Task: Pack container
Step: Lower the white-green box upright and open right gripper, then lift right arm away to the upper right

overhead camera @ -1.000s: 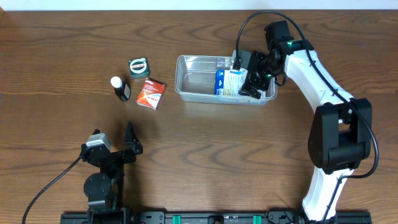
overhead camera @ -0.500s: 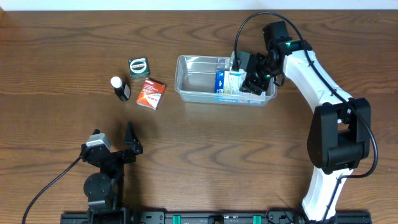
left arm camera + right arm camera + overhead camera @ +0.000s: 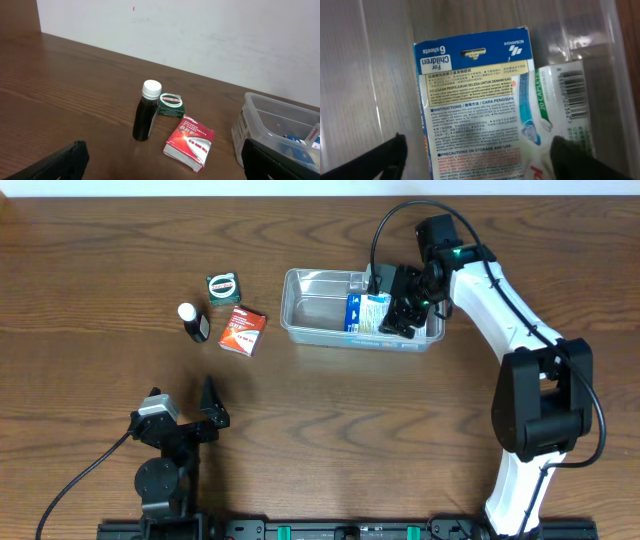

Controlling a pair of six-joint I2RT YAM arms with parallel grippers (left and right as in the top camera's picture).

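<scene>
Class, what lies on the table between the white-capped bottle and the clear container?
A red box lies between bottle and container, shown in the overhead view.

The table (image 3: pixel 100 260) is brown wood with a plain grain and a smooth, faintly shiny finish. Toward its far edge, the container (image 3: pixel 300 275) is clear, glossy plastic that catches bright glints along its rim and walls. Inside it, the blue box (image 3: pixel 470 110) is printed card with a soft sheen, and the white and green box (image 3: pixel 565 105) touching it is card too. Toward the left edge, the red box (image 3: pixel 190 142) is glossy card. The bottle (image 3: pixel 143 120) is dark and shiny, and its cap (image 3: pixel 152 88) is white plastic. The wall (image 3: pixel 200 30) beyond the far edge is matt white. The right arm (image 3: pixel 500 298) has a smooth white plastic shell.
</scene>
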